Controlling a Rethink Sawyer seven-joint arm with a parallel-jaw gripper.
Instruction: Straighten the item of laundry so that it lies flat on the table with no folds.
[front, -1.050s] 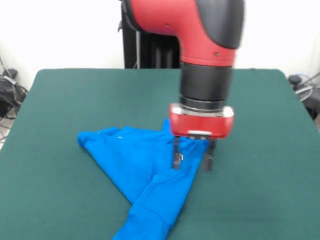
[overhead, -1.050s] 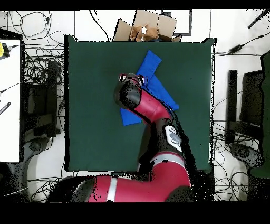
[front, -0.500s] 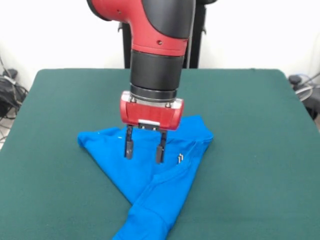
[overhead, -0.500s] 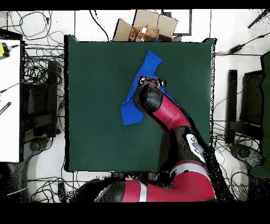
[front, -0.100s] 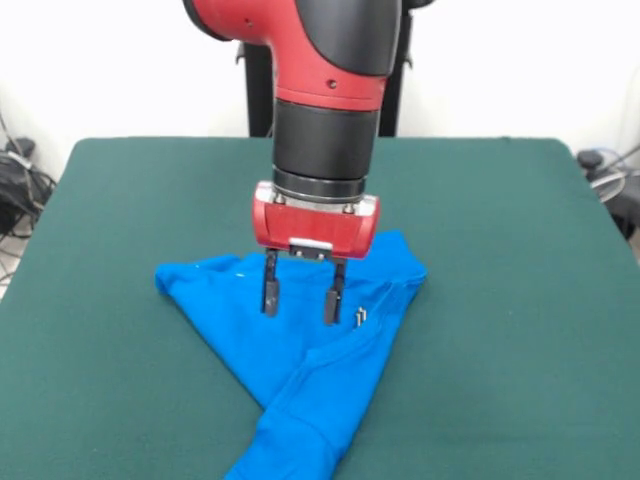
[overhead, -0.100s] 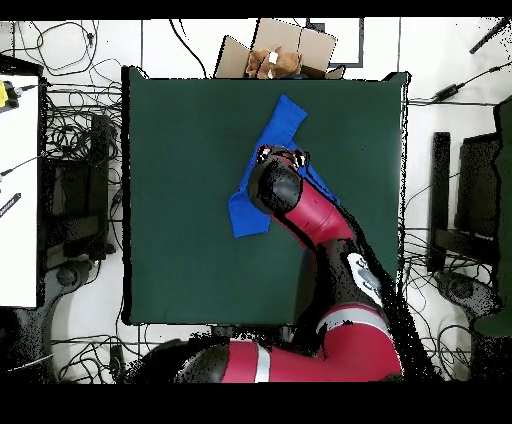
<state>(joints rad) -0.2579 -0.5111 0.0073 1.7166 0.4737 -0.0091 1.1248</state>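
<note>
Though crumpled, one shirt (front, -0.100s: 300, 340), one parted tool (front, -0.100s: 301, 300).

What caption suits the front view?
Open pincer poised above a folded blue T-shirt on the green table.

One red and black robot arm (front, -0.100s: 320, 90) reaches over one large rectangular surface with a dark green felt-like top (front, -0.100s: 500, 250). On it lies one bright blue soft fabric T-shirt (front, -0.100s: 300, 340), bunched into a rough V of two long folded arms. The arm carries one red-bodied tool (front, -0.100s: 301, 296) with two dark fingers (front, -0.100s: 269, 292), spread apart. One small patch of white print (front, -0.100s: 359, 316) shows on the shirt. From above, one open brown cardboard box (overhead, -0.100s: 275, 50) sits just past the surface's far edge, and one white tabletop (overhead, -0.100s: 18, 190) stands off to one side.
</note>
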